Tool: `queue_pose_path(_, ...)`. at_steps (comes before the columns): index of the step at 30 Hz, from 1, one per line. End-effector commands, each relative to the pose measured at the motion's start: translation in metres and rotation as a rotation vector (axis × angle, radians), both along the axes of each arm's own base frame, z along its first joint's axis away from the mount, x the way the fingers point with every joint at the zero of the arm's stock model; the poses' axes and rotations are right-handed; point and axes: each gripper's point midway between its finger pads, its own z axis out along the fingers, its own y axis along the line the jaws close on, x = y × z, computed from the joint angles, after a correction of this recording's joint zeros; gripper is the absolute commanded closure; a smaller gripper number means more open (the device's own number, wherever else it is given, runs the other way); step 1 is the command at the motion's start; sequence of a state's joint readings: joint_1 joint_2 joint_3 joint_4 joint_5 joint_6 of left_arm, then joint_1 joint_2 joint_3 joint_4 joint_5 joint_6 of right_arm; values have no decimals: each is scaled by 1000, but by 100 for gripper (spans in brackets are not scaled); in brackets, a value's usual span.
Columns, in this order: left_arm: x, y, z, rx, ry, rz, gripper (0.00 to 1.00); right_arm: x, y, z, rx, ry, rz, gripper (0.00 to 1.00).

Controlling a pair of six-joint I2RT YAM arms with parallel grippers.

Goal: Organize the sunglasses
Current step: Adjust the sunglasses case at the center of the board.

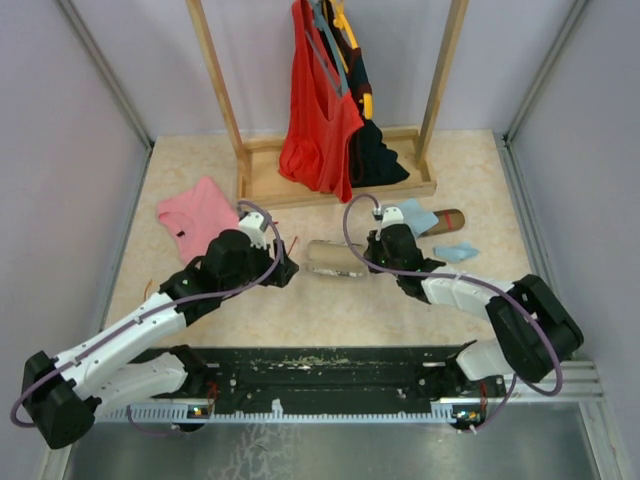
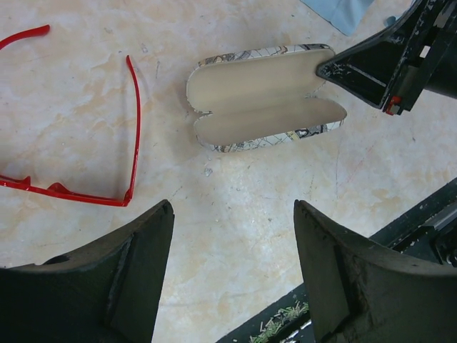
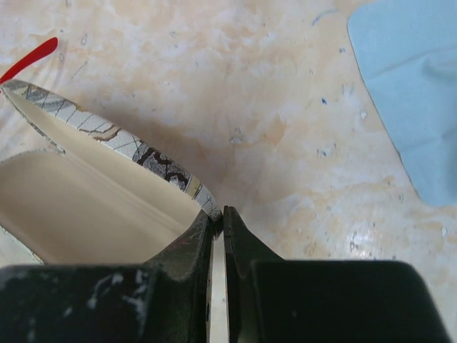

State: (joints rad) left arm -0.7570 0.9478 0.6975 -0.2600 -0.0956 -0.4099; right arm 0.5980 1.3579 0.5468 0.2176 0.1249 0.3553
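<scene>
Sunglasses [image 2: 134, 121] with a thin red frame lie on the pale marbled table [image 1: 330, 315], arms unfolded, just left of its middle; nothing holds them. Going from left to right in the overhead view, we first meet a pink garment [image 1: 197, 215] lying flat, well apart from the rest. Next comes the left gripper [image 2: 233, 211], hovering over the table near the sunglasses with its two dark fingers spread wide and nothing between them. Just right of the sunglasses an open case [image 2: 264, 96] lies with its cream lining up and a patterned outside. At the case's right end the right gripper [image 3: 218, 221] has its fingers pressed together, pinching the rim of the case. Farther right we see a light blue cloth [image 3: 407, 93], and beyond it a brown case [image 1: 446, 220]. At the back stands a wooden rack [image 1: 221, 80] hung with a red top [image 1: 318, 110].
</scene>
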Motion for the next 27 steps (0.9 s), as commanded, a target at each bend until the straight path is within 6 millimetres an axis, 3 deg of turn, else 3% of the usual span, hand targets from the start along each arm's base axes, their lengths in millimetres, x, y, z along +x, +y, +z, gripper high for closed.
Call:
queue_pose_path(1, -1, 9, -6, 20, 5, 20, 26, 29, 26, 38, 30, -127, 143, 96)
queue_pose_path(8, -2, 10, -8, 14, 10, 27, 26, 35, 31, 23, -28, -76, 199, 95)
queue_pose_path(17, -1, 14, -8, 19, 11, 43, 25, 36, 24, 12, -64, -42, 171, 83)
queue_pose_path(21, -1, 16, -9, 20, 11, 52, 25, 36, 19, 9, -79, -33, 153, 70)
queue_pose_path(27, 0, 22, -6, 18, 7, 80, 22, 35, 11, 21, -75, -49, 124, 50)
